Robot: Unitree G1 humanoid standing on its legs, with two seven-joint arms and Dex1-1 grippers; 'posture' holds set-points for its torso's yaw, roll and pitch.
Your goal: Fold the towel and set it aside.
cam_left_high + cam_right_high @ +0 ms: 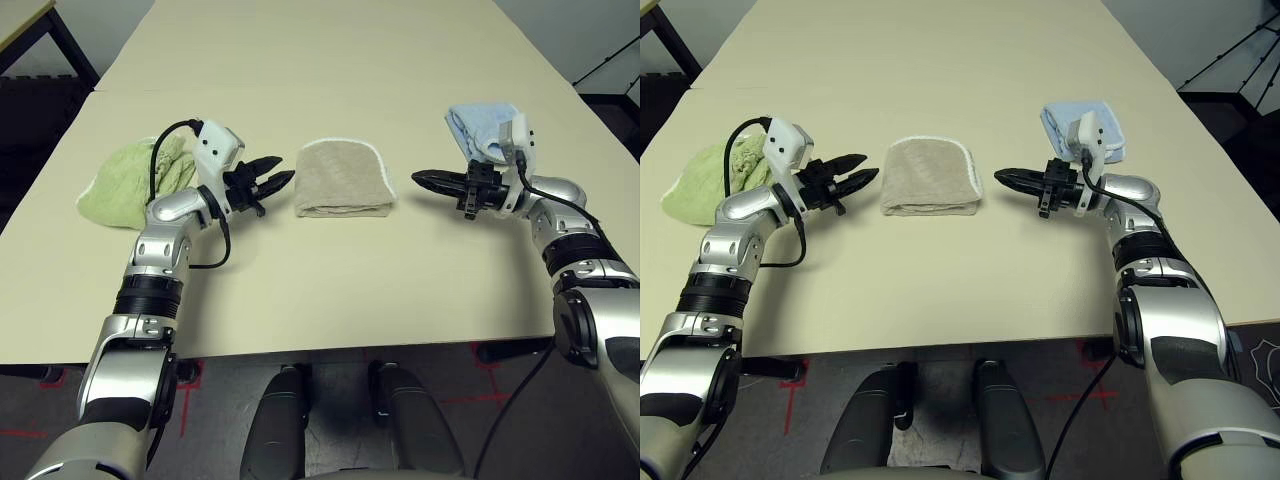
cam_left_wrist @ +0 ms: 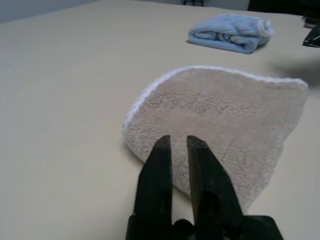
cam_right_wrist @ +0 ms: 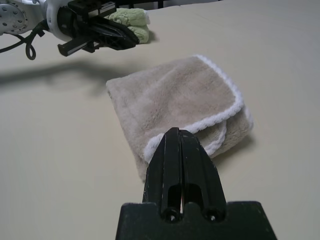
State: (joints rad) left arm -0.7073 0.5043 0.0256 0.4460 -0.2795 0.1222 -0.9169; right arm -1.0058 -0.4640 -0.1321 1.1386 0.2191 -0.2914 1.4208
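Observation:
The towel lies folded into a small beige pad with white edging in the middle of the table. My left gripper hovers just off the towel's left side and points at it. Its fingers are drawn almost together, with only a thin gap and nothing between them. My right gripper hangs a little off the towel's right side, pointing inward, shut and holding nothing. In the right wrist view the towel shows its layered white-edged corner beyond the shut fingertips.
A pale green cloth lies bunched at the left, behind my left forearm. A folded light blue cloth sits at the right, behind my right wrist. Bare tabletop stretches beyond the towel and in front of it.

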